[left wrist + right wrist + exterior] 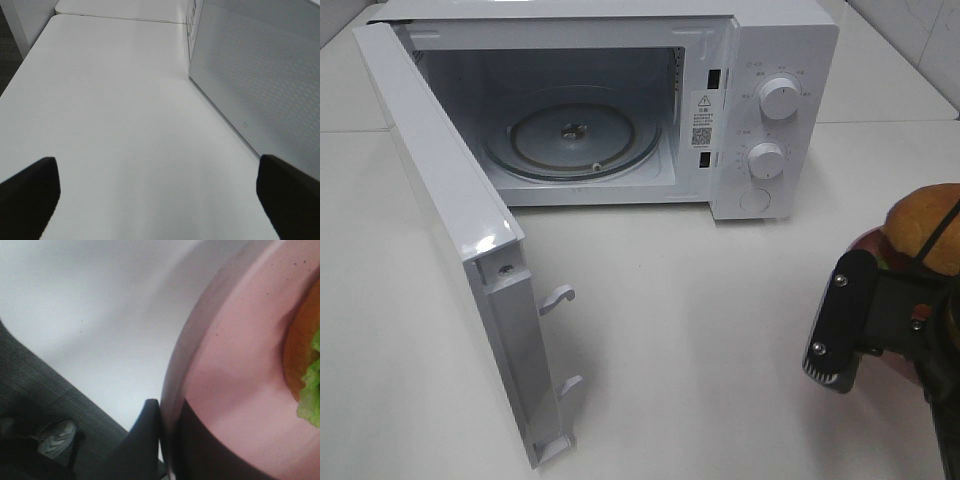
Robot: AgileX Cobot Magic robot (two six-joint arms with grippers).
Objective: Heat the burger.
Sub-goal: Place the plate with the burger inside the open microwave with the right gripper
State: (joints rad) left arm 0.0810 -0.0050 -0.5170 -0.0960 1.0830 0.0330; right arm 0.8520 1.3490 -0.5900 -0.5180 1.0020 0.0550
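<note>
Microwave [804, 50]: glossy white casing, clear glass turntable [620, 150]. Table [680, 320]: smooth, matt white. Plate [240, 365]: smooth pink glaze with fine dark specks. Burger [912, 225]: smooth, slightly shiny bun.

Burger [923, 222] on pink plate [235, 365], beyond the right fingers [142, 445].
We note a tan-brown bun, dome up, green lettuce frilling out; it sits inward on the plate, apart from the fingers clamping the rim.

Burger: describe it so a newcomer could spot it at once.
Start at the white microwave. In front of it to the right, the right tool grips a pink plate. The burger is the tan-brown bun on it, with green lettuce.
</note>
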